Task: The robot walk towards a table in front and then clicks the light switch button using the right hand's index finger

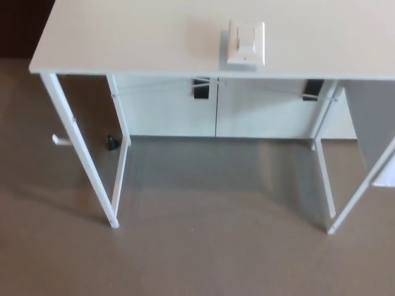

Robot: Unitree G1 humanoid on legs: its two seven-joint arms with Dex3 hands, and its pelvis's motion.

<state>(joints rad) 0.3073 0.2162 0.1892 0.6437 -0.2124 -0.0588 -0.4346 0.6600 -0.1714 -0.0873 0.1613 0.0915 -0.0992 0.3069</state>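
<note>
Switch plate (246, 42) sat near the front edge of the white tabletop (123, 37); neither hand showed, fingers' state unknowable.

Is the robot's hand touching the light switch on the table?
No, the light switch sits alone near the table's front edge, and no robot hand shows in the picture.

No robot part visible — table-and-floor view only
</note>
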